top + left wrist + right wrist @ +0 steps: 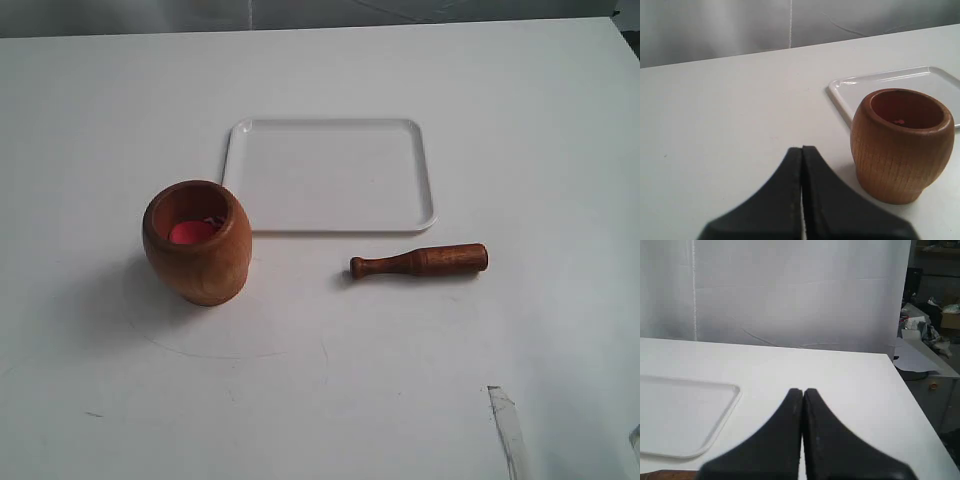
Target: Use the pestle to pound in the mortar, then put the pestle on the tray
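The light brown wooden mortar (197, 241) stands upright on the white table, left of centre, with something red-pink inside it. Behind and to its right lies the flat white tray (330, 175), bare. The dark reddish-brown pestle (420, 262) lies on its side in front of the tray's right corner, knob end pointing left. Neither arm shows in the exterior view. My left gripper (802, 148) is shut on nothing, with the mortar (902, 142) and the tray (890, 80) a little way beyond it. My right gripper (802, 390) is shut and holds nothing, beside the tray (685, 412); a sliver of the pestle (667, 475) shows at the frame's edge.
The white table (320, 380) carries a strip of clear tape (508, 425) near its front right. A white backdrop (790, 290) stands behind the table, and the table's right edge (905, 385) drops off to cluttered shelves beyond.
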Tool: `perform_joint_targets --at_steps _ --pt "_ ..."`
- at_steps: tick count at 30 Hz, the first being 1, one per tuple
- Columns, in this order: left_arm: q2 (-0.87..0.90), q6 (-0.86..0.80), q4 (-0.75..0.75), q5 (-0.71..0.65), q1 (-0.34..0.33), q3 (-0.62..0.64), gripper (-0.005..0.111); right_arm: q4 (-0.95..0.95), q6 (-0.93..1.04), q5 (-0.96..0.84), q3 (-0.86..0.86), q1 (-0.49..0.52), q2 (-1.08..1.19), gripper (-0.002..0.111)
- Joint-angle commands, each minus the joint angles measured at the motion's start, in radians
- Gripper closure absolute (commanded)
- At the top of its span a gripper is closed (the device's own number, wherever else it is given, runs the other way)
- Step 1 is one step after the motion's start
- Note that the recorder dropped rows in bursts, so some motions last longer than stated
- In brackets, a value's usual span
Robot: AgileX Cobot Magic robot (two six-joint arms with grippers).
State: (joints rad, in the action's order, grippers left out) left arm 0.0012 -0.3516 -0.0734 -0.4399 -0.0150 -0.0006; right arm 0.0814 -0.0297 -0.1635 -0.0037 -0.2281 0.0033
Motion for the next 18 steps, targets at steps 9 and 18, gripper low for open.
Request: perform_joint_targets --at_steps 9,18 --pt "-0.001 0.008 0.007 0.003 0.008 0.001 0.107 -0.003 -0.005 0.000 0.004 0.007 -0.003 0.108" --pt "-0.001 0.008 0.007 0.003 0.008 0.001 0.107 -0.211 -0.005 0.108 0.004 0.007 -0.003 0.108"
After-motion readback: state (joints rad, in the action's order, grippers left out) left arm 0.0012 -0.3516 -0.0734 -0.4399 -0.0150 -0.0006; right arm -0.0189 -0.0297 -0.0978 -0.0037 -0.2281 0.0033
